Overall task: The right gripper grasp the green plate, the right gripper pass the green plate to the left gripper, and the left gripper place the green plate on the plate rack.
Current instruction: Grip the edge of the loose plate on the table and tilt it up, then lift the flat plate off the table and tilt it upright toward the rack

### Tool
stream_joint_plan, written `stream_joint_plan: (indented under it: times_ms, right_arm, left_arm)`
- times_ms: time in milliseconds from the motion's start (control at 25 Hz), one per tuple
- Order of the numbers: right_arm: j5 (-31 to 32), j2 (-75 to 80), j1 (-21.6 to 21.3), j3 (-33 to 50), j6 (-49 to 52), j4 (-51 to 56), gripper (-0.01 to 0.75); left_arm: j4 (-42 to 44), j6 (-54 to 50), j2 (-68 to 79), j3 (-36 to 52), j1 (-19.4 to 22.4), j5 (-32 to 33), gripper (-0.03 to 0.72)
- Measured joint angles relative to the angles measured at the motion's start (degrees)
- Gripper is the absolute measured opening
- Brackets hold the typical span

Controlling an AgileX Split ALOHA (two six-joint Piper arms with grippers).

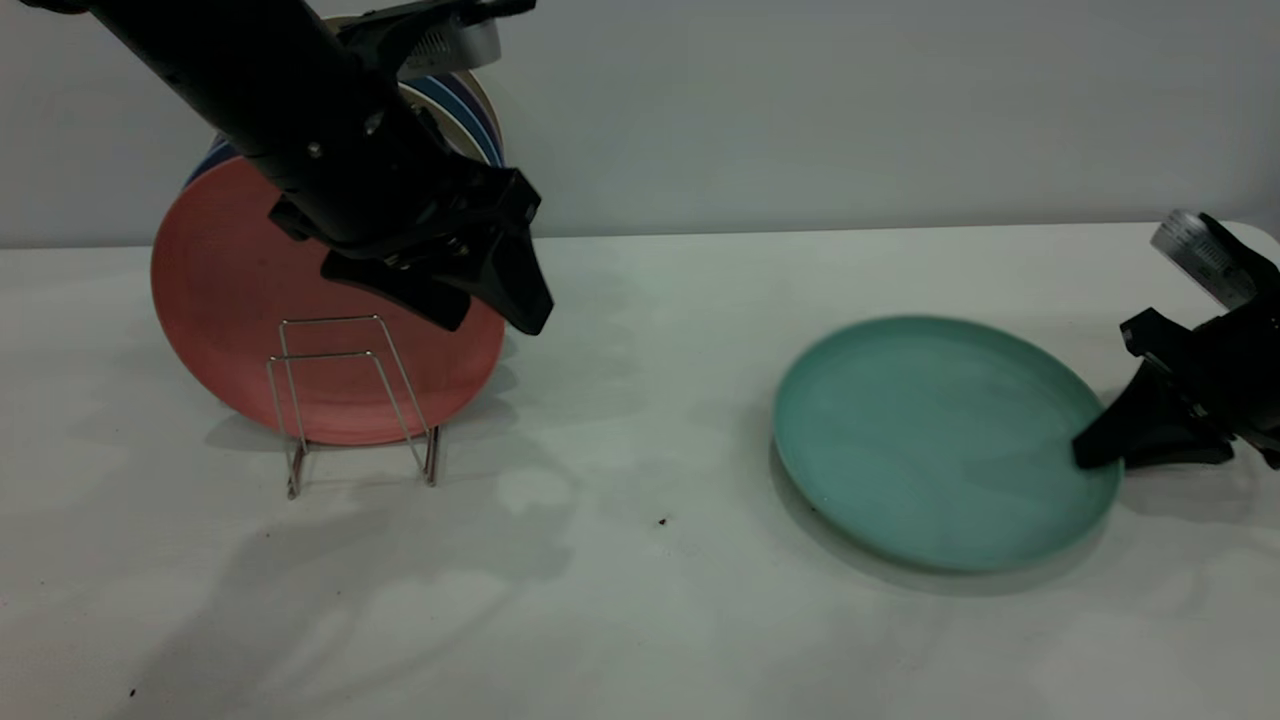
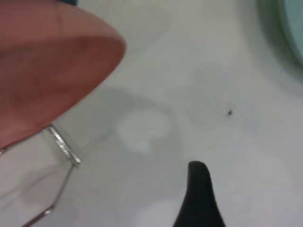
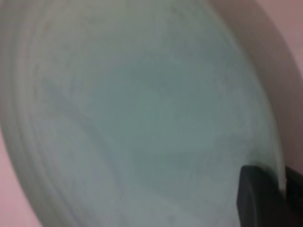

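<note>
The green plate (image 1: pixel 930 440) is at the right of the table, lying on it or just above it. My right gripper (image 1: pixel 1085 455) is at the plate's right edge, its jaws closed over the rim. In the right wrist view one finger (image 3: pixel 255 198) lies on the inside of the plate (image 3: pixel 142 109) and the other is outside the rim. My left gripper (image 1: pixel 495 310) hangs open and empty above the table, just right of the plate rack (image 1: pixel 350 400). Only one of its fingers (image 2: pixel 199 189) shows in the left wrist view.
A salmon-pink plate (image 1: pixel 240 300) stands upright in the rack, with blue plates (image 1: pixel 470 110) behind it. The rack's wire (image 2: pixel 64 149) and the pink plate (image 2: pixel 47 71) also show in the left wrist view. A small dark speck (image 1: pixel 662 521) lies mid-table.
</note>
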Motion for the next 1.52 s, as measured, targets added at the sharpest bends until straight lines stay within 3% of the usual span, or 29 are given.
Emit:
stream_joint_plan:
  times_ms: [200,560,880,1000,1200,1280,1400,1520]
  right_arm:
    - [4.6,0.0,1.8,0.0,-4.6,6.0,0.016]
    - [9.4,-0.3,11.3,0.0,-8.8,11.4,0.016]
    - [10.4,-3.2,14.0,0.0,-10.3,12.5,0.016]
    - [10.7,-3.5,14.3,0.0,-10.6,12.5,0.016]
    - [10.4,-3.5,14.4,0.0,-10.8,10.9,0.019]
    - [9.4,-3.5,14.4,0.0,-11.0,10.6,0.025]
    - [9.3,-3.5,14.4,0.0,-11.0,10.6,0.053]
    - [9.7,-3.5,14.4,0.0,-11.0,10.6,0.143]
  left_arm:
    - [-6.0,0.1,0.0,0.0,0.0,0.0,0.584]
    - [-9.5,1.3,1.6,0.0,-0.8,-2.7,0.584]
    - [-16.4,3.5,5.5,0.0,-2.1,-5.6,0.564]
    - [-18.1,4.3,6.3,0.0,-3.2,-6.9,0.482]
    - [-18.8,4.6,6.4,0.0,-4.0,-7.8,0.173]
    - [-19.5,4.6,6.4,-0.1,-4.0,-7.7,0.089]
    - [-19.9,4.6,6.4,-0.1,-4.1,-7.6,0.088]
    - [-19.8,4.6,6.4,-0.1,-4.1,-7.6,0.088]
